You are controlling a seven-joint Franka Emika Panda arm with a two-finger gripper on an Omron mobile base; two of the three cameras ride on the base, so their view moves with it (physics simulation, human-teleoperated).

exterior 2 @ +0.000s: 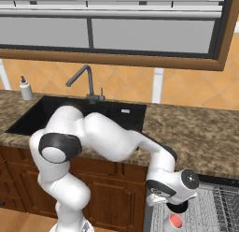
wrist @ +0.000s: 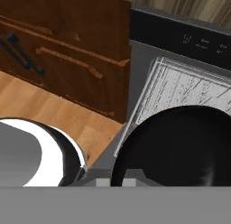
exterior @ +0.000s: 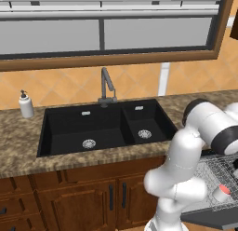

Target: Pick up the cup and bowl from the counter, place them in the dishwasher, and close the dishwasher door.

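Jaws' state cannot be told; the gripper (exterior 2: 175,211) hangs low over the dishwasher (exterior 2: 219,207) wire rack, just above the cup (exterior 2: 175,221) lying there, right of the sink (exterior: 104,127).

Was a home kitchen: granite-look counter (exterior: 18,146) with black double sink (exterior: 104,127) and tap (exterior: 107,88), soap bottle (exterior: 26,104), wooden cabinets (exterior: 83,197), tiled backsplash (exterior: 69,85), window (exterior: 107,27), built-in dishwasher (exterior 2: 210,207).
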